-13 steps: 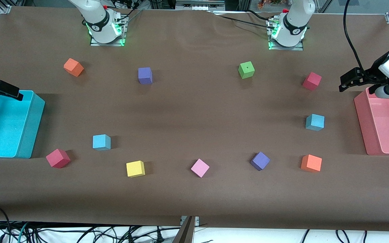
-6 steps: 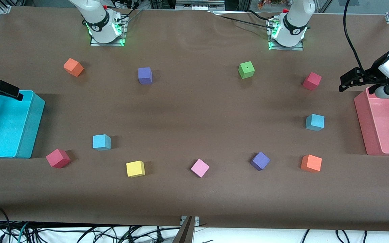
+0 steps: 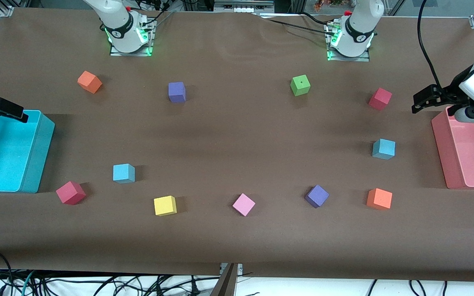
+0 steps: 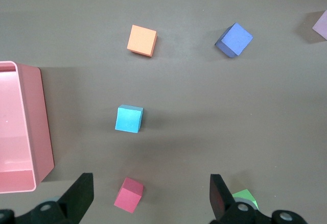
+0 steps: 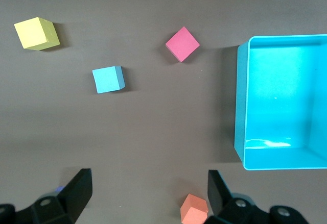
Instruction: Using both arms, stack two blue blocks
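Observation:
One blue block [image 3: 124, 173] sits on the brown table toward the right arm's end; it also shows in the right wrist view [image 5: 108, 79]. The other blue block [image 3: 384, 149] sits toward the left arm's end and shows in the left wrist view [image 4: 129, 119]. My left gripper [image 3: 417, 105] hangs open and empty over the table beside the pink bin [image 3: 441, 152], apart from its block; its wrist view shows it [image 4: 150, 196] with jaws wide. My right gripper [image 3: 17, 116] hangs open and empty over the turquoise bin's rim [image 3: 38, 156], with jaws wide in its wrist view [image 5: 148, 191].
Other cubes lie scattered: orange [image 3: 89, 82], purple [image 3: 177, 91], green [image 3: 300, 85], red [image 3: 380, 98], red [image 3: 70, 192], yellow [image 3: 165, 205], pink [image 3: 243, 204], purple [image 3: 317, 195], orange [image 3: 379, 198]. A bin stands at each end of the table.
My left arm's wrist has shifted slightly over the pink bin. The right arm and all the blocks have stayed where they were.

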Robot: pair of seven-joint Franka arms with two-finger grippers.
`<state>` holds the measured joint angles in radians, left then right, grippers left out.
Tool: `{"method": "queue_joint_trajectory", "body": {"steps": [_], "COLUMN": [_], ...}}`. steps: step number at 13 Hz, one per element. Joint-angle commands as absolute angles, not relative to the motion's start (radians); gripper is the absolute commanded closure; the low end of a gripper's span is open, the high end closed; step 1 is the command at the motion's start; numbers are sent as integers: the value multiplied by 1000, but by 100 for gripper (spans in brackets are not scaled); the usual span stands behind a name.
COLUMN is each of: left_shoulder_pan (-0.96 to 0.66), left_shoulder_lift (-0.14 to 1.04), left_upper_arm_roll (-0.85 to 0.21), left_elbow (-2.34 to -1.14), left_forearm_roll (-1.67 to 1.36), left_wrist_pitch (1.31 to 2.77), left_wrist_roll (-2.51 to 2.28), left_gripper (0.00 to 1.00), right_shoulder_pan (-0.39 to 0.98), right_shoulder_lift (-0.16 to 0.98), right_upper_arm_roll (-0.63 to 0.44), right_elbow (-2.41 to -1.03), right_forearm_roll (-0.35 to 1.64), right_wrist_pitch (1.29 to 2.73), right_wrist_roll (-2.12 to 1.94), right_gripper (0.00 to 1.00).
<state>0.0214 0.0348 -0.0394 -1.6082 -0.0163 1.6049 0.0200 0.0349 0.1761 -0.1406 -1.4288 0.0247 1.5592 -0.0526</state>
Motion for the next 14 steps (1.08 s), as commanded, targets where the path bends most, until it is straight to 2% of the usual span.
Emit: {"method": "queue_joint_trajectory", "body": {"steps": [1,9,12,14], "left_shoulder_pan": [20,20,20,20], "left_shoulder_lift": [51,51,51,51], "left_upper_arm_roll": [-38,-38,-38,-38], "left_elbow": [-1574,-1574,-1574,-1574], "left_forearm_roll": [-31,-31,-31,-31], "left_wrist_pitch": [1586,1588,1588,1586], "left_wrist_roll": [12,12,12,12], "left_gripper": [0,0,0,0], "right_shoulder_pan": [25,29,35,78], "right_shoulder_lift": [175,181,213,282], "right_upper_arm_roll": [-130,-127,-123,-121], "right_elbow": [-1428,-1428,-1428,-1430], "right_forearm_roll": [17,14,31,31], "right_wrist_pitch": [1560,1563,1577,1641], "right_wrist_roll": [-49,-46,-40,-48], "right_gripper": [0,0,0,0]}}
